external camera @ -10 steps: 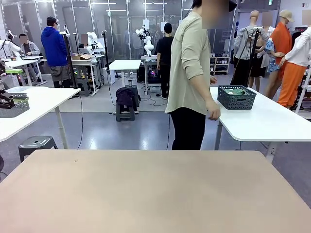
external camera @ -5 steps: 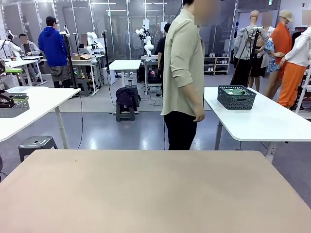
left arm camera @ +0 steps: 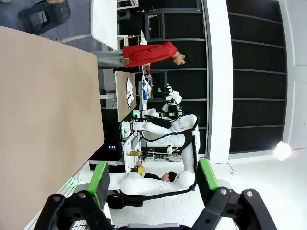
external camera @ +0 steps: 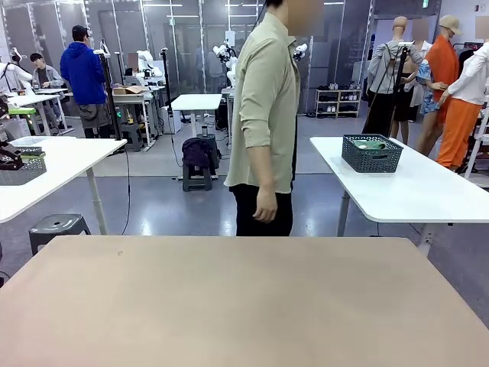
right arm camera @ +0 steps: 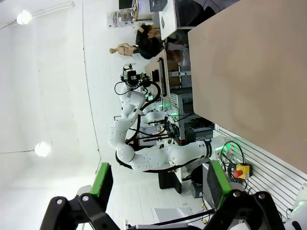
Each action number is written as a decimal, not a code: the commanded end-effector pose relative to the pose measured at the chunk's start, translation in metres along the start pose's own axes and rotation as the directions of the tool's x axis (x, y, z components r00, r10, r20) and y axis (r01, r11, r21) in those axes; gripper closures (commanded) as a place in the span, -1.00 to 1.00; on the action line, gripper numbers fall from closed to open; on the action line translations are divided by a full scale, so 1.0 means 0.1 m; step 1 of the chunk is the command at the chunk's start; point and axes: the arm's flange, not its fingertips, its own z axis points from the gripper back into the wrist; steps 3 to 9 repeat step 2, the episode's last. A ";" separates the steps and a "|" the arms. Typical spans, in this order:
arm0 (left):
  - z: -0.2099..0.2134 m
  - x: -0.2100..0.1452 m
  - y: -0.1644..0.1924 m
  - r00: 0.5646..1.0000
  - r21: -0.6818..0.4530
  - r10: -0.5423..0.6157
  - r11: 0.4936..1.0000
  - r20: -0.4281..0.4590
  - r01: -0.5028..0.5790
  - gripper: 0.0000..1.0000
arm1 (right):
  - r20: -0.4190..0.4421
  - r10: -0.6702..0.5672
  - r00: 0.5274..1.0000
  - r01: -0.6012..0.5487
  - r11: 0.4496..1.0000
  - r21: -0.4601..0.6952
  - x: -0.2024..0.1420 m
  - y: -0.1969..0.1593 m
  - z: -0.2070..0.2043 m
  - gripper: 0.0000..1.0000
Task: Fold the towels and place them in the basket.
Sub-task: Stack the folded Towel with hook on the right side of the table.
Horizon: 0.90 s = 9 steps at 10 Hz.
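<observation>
The dark grey lattice basket (external camera: pixel 372 153) stands on a white side table (external camera: pixel 412 191) beyond my table, at the back right. A green towel (external camera: pixel 369 144) lies inside it, just showing over the rim. My left gripper (left arm camera: pixel 154 176) is open in the left wrist view, raised off the beige table (left arm camera: pixel 43 120) with nothing between its green pads. My right gripper (right arm camera: pixel 158 179) is open too, nothing in it, with the beige table (right arm camera: pixel 259 72) off to one side.
A person in a pale green shirt (external camera: pixel 263 107) stands side-on at the far edge of the beige table (external camera: pixel 244 306), one hand (external camera: pixel 265 206) hanging down. Another white table (external camera: pixel 46 164) with a grey tray stands at the back left.
The person has walked to the left along the far edge, away from the side table with the basket. The basket and both grippers have not moved.
</observation>
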 end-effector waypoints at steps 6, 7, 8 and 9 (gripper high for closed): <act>0.00 0.00 0.00 1.000 0.003 0.000 1.000 -0.003 0.000 -0.84 | 0.002 0.000 1.000 0.000 1.000 0.001 0.00 0.00 0.01 -1.00; 0.00 0.00 0.00 1.000 0.003 0.000 1.000 -0.003 0.000 -0.84 | 0.002 0.000 1.000 0.000 1.000 0.001 0.00 0.00 0.01 -1.00; 0.00 0.00 0.00 1.000 0.003 0.000 1.000 -0.003 0.000 -0.84 | 0.002 0.000 1.000 0.000 1.000 0.001 0.00 0.00 0.01 -1.00; 0.00 0.00 0.00 1.000 0.003 0.000 1.000 -0.003 0.000 -0.84 | 0.002 0.000 1.000 0.000 1.000 0.001 0.00 0.00 0.01 -1.00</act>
